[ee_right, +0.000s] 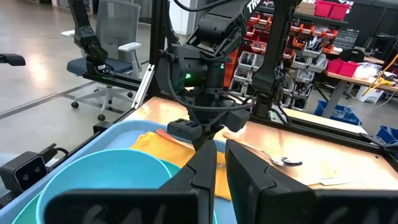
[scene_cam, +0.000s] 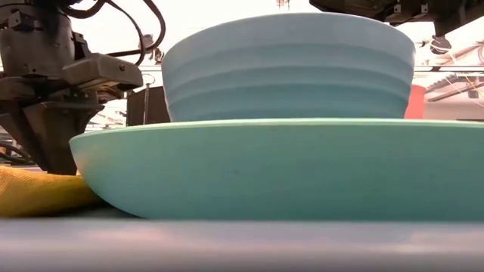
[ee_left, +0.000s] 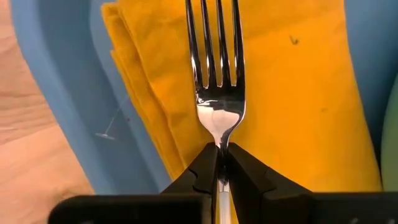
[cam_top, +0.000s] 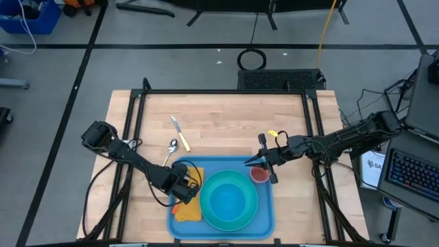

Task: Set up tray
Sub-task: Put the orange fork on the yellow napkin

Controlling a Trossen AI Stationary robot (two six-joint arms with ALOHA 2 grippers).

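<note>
While the left gripper pinches the fork over the napkin on the tray at the table's near edge — right gripper seemingly shut on nothing beside the red cup — a skewed release could tip the fork off.

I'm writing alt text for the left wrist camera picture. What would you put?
The left gripper, jaws shut on a silver fork, holds it tines forward over a folded yellow napkin. The napkin lies in the light-blue tray, with bare wooden table beside it.
</note>
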